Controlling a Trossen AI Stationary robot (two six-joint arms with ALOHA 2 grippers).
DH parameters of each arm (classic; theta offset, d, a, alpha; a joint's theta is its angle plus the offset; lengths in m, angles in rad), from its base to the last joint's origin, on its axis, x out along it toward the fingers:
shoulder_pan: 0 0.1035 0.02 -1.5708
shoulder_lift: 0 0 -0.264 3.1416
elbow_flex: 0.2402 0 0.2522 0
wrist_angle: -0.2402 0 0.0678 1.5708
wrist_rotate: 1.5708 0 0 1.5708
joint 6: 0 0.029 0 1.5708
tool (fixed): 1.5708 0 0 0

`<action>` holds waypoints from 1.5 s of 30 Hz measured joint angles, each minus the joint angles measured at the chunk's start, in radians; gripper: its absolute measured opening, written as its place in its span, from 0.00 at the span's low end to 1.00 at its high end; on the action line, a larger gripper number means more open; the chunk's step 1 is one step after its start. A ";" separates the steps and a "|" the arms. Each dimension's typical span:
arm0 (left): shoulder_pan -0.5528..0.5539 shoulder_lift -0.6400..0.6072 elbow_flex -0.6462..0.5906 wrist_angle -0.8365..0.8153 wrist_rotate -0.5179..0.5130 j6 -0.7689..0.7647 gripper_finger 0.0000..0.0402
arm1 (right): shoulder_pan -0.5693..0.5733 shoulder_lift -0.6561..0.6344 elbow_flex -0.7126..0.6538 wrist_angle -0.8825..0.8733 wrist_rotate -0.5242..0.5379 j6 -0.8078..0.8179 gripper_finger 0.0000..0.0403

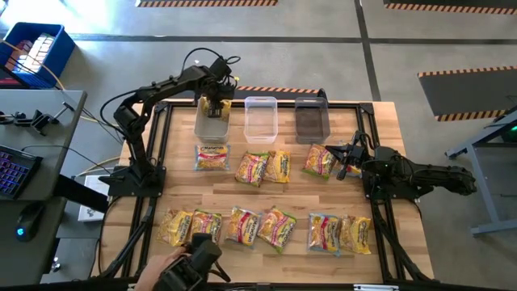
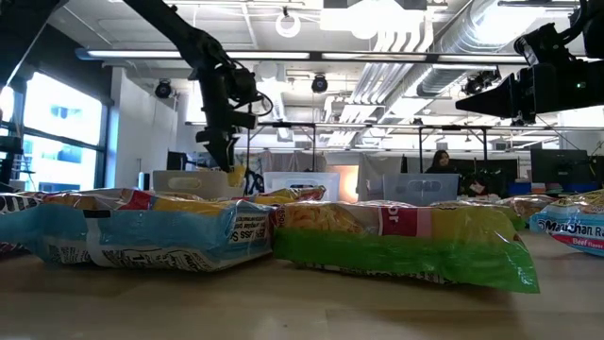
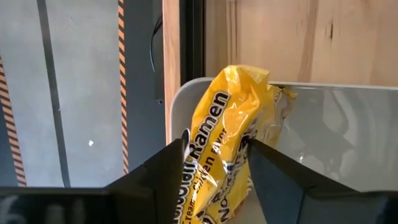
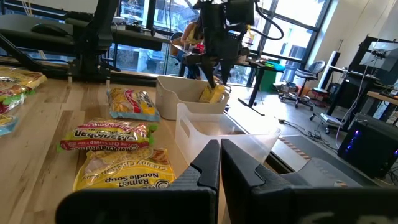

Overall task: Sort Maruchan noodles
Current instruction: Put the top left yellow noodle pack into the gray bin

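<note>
- Yellow crinkly packet [image 3: 227,137] sits between the left gripper [image 3: 214,152] fingers, jaws closing on it, hanging over the left bin [image 1: 212,121] (pale, rounded corners, rigid plastic).
- Clear bin [image 1: 260,118] in the middle, dark smoky bin [image 1: 311,119] beside it, all three rectangular.
- Right gripper [image 4: 220,158] hovers low near the table's right edge, jaws pressed together, nothing in them.
- Other packets [image 1: 266,228] lie flat on the wood-plank table [image 1: 380,145] in two loose rows, glossy film, yellow with green, blue or red bands.
</note>
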 joint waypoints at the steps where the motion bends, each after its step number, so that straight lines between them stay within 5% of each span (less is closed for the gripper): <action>1: 0.000 0.000 0.000 -0.001 0.000 0.000 0.37 | 0.000 0.000 0.000 0.000 0.000 0.000 0.00; 13: 0.000 0.000 0.000 -0.014 -0.007 0.000 0.01 | 0.000 0.000 0.000 0.000 0.000 0.000 0.00; 20: 0.000 0.000 0.000 -0.017 -0.130 -0.033 0.00 | 0.000 0.000 0.000 0.000 0.000 0.000 0.00; 30: 0.028 0.000 0.000 -0.043 -0.135 -0.172 0.01 | 0.000 0.000 0.000 0.000 0.000 0.000 0.00; 45: 0.032 -0.025 0.000 -0.063 -0.148 -0.168 0.23 | 0.000 0.000 0.000 0.000 0.000 0.000 0.00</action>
